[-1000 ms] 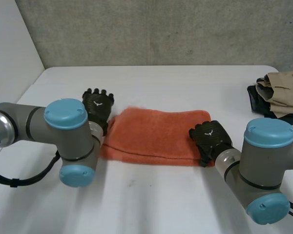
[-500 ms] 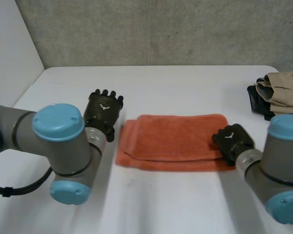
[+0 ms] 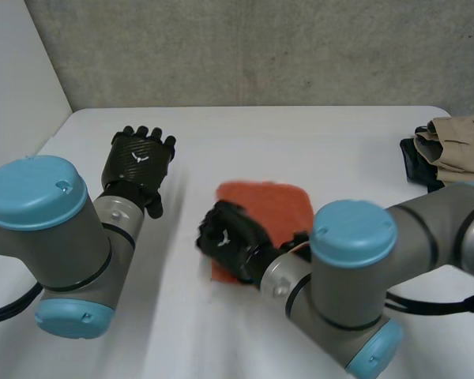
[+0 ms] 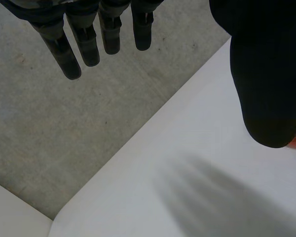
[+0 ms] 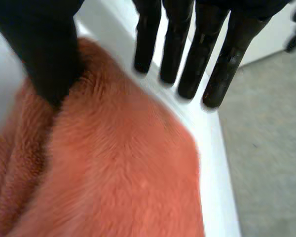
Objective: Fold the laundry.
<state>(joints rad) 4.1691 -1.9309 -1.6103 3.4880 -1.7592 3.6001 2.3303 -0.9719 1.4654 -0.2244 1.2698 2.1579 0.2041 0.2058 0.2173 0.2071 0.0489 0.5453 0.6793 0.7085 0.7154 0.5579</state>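
- Table (image 3: 245, 134): white, smooth and matte, with a rounded far right corner. A rough grey concrete wall stands behind its far edge.
- Arms: the left arm (image 3: 43, 229) and right arm (image 3: 363, 264) are grey tubes with light-blue caps. They come in from the left and right sides.
- Towel (image 3: 278, 204): orange, thick and fluffy, with the nap clear in the right wrist view (image 5: 118, 168). It is folded into a compact, roughly square block with layered edges, and lies near the table's middle, slightly toward the right.
- Clothes heap at the right edge: a crumpled beige garment (image 3: 462, 146) lies on top of a dark garment (image 3: 419, 167), well apart from the towel.
- Right hand (image 3: 231, 241): black with a woven texture, at the towel's near left corner. Its thumb (image 5: 49, 54) presses into the pile. Its fingers (image 5: 200, 49) are straight and spread, reaching past the towel's edge over bare table. It is released, not clenched.
- Left hand (image 3: 140, 162): its fingers (image 4: 86, 42) are straight and relaxed, its thumb (image 4: 266, 74) is apart from them, and it holds nothing. It hangs over the table's left half, well apart from the towel.
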